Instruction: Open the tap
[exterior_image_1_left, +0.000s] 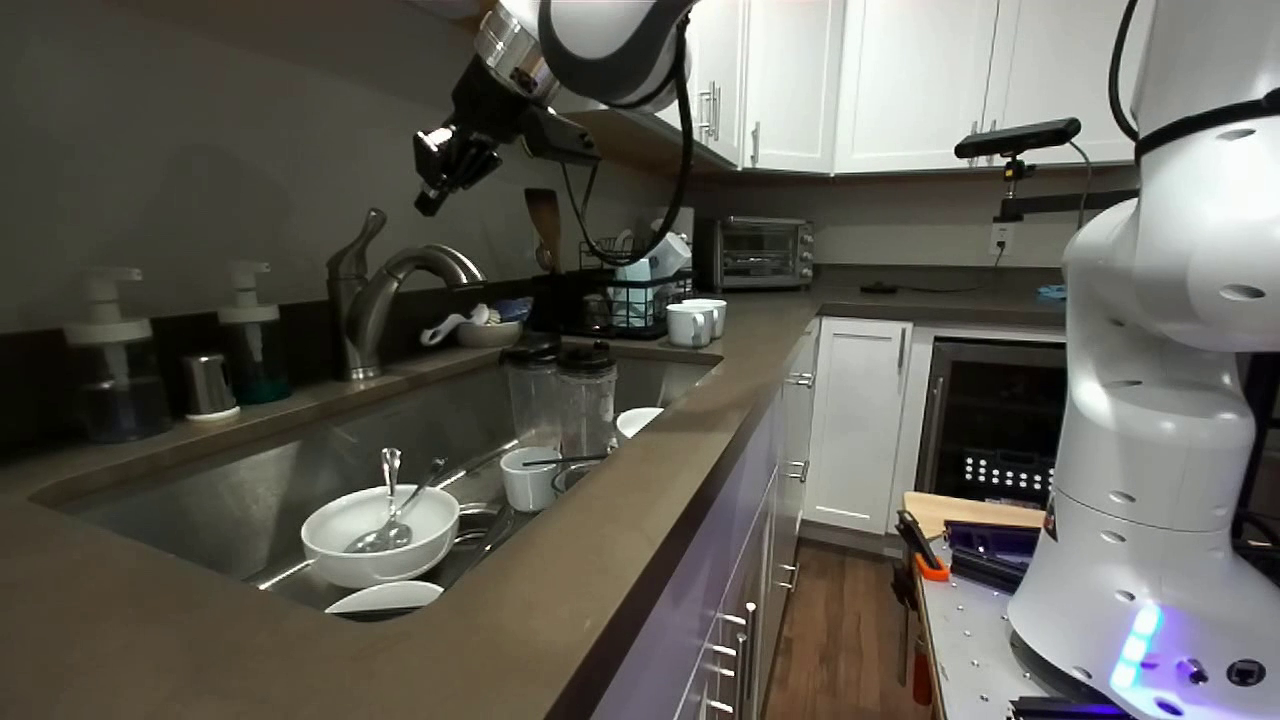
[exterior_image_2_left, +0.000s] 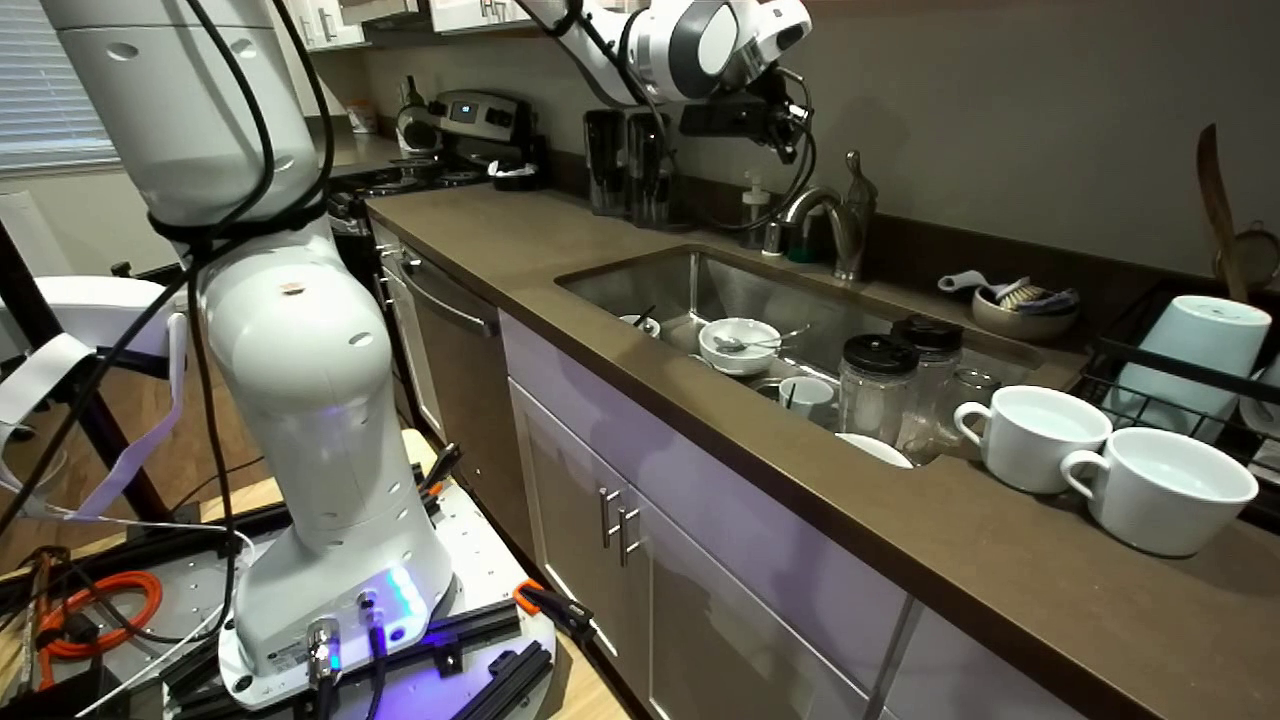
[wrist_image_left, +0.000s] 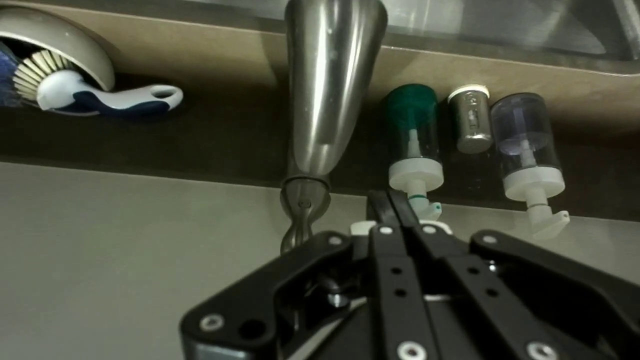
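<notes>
Claw (wrist_image_left: 389, 199) near gleaming, arched steel tap (exterior_image_1_left: 371, 312).

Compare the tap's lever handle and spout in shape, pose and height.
The lever handle rises to a rounded tip, while the spout arches out toward the sink. The lever handle's tip stands higher than the spout's top in both exterior views. Both are silvery metal parts of one tap.

The tap (wrist_image_left: 327, 100) is smooth, satiny metal, the claw (wrist_image_left: 389, 200) mostly matt.
</notes>
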